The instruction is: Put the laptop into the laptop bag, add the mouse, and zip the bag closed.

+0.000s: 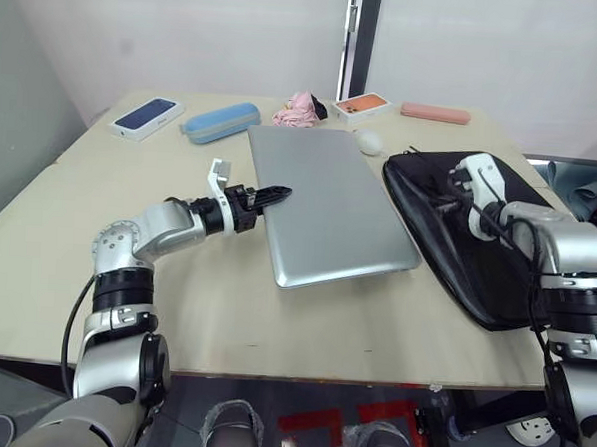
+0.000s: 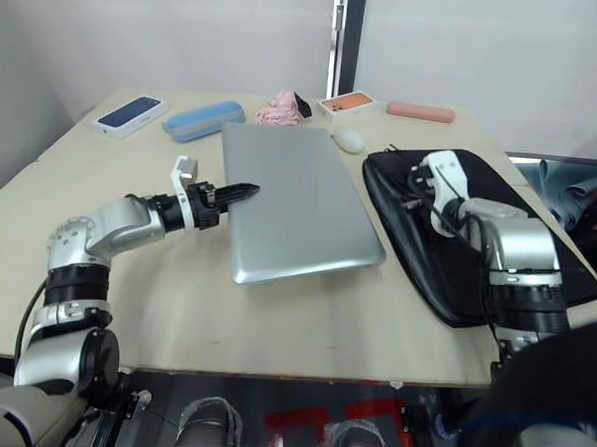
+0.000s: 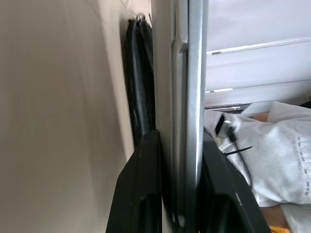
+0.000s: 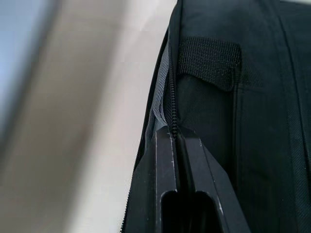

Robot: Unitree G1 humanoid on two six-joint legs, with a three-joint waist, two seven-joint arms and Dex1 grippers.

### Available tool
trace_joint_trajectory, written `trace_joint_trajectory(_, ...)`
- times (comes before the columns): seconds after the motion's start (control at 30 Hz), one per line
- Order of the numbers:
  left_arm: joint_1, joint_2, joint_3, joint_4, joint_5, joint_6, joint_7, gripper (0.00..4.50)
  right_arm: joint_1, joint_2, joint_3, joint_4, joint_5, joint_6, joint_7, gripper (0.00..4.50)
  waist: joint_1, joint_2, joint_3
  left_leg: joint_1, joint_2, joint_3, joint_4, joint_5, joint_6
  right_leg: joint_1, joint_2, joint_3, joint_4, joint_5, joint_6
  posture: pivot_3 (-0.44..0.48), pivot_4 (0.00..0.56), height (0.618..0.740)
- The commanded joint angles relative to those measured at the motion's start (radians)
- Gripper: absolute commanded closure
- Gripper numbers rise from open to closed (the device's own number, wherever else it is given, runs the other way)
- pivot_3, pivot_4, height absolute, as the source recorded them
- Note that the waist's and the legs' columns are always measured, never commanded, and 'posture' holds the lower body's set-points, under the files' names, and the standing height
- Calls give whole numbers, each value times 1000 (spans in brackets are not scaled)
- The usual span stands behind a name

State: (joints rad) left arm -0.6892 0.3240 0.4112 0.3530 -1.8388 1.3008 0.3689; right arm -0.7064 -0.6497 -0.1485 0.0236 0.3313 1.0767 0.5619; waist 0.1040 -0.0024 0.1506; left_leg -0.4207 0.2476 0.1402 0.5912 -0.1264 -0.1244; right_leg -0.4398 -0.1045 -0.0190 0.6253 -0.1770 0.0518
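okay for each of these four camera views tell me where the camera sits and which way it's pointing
Head pair: on the head, facing forward and down at the table; both arms show.
Left wrist: along the left gripper, fingers either side of the laptop edge.
Right wrist: along the right gripper, pinched on the laptop bag zipper edge.
Shared: laptop and bag appear in the head views and the left wrist view.

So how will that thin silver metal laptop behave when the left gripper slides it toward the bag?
The thin silver-grey metal laptop will probably move as one stiff slab. Its smooth lid may slip between the left gripper fingers, which pinch only its edge. Held there, it may pivot in the fingers rather than go straight toward the black fabric laptop bag.
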Motion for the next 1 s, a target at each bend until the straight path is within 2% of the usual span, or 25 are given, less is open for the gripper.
trace_joint_trajectory(0.03,-11,-19,9,-106,-133,-60,6,4211,-76,-34,-67,-93,55,78,-8,4457,0,0,0,0,0,0,0,0,0,0,0,0,0,0,0,0,150,740)
trace_joint_trajectory(0.23,14,-115,-10,-158,-133,-90,43,4211,-147,-51,-80,-164,96,175,-36,4457,3,0,0,0,0,1,1,0,0,1,0,2,0,2,3,0,150,740)
trace_joint_trajectory(0.37,38,-165,-44,-176,-133,-116,71,4211,-146,-38,-62,-204,108,197,-56,4457,4,0,0,0,0,1,1,0,-1,1,0,2,-1,2,4,0,150,740)
trace_joint_trajectory(0.63,37,-189,-123,-136,-133,-152,78,4211,-148,15,-48,-222,123,207,-95,4457,4,0,0,1,0,2,2,0,-1,0,0,3,-1,3,6,0,150,740)
trace_joint_trajectory(0.83,12,-223,-185,-100,-102,-181,29,4211,-157,48,-41,-232,133,215,-115,4457,4,0,0,1,0,2,2,0,-1,0,0,4,-1,4,6,0,150,740)
trace_joint_trajectory(1.0,-10,-241,-203,-49,-18,-192,-54,4211,-157,86,-44,-261,147,239,-137,4457,4,0,0,1,0,2,2,0,0,0,0,5,-1,4,8,0,150,740)
